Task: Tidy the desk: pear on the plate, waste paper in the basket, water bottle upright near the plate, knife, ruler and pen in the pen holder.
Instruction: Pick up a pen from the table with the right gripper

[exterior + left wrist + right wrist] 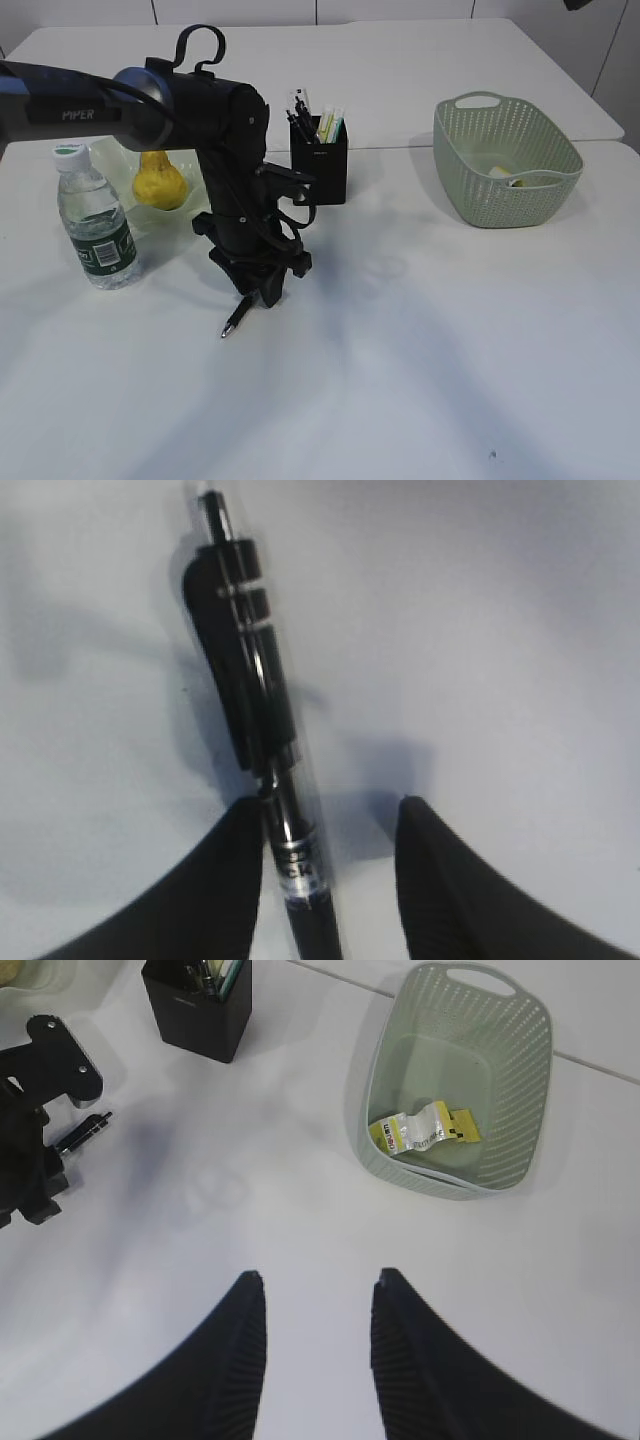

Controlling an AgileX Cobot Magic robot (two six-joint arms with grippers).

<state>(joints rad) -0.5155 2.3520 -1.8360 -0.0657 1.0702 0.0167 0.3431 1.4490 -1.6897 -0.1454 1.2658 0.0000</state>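
**Left hand down over the pen, right hand idle above the surface**

While the left hand (330, 880) stands low on the white surface (450, 350), its two fingers (215, 890) straddle the black pen (250, 700), which lies flat with its clip end pointing away from the wrist. The left finger touches or nearly touches the barrel; the right finger stands apart from it, so the jaws are partly spread and not clamped on the pen. In the exterior view the pen's tip pokes out below the hand toward the near edge.

Just behind the arm sits the pen holder (320, 165), upright, with several pens and pale sticks in it. To its left the pear (160, 180) rests on the plate (115, 160), and the bottle (95, 220) stands upright just in front of the plate.

The right hand (315, 1350) hangs above the surface with a moderate gap between its fingers and nothing in it. Well off to the right stands the basket (505, 160), holding a crumpled yellow and silver wrapper (420, 1128).
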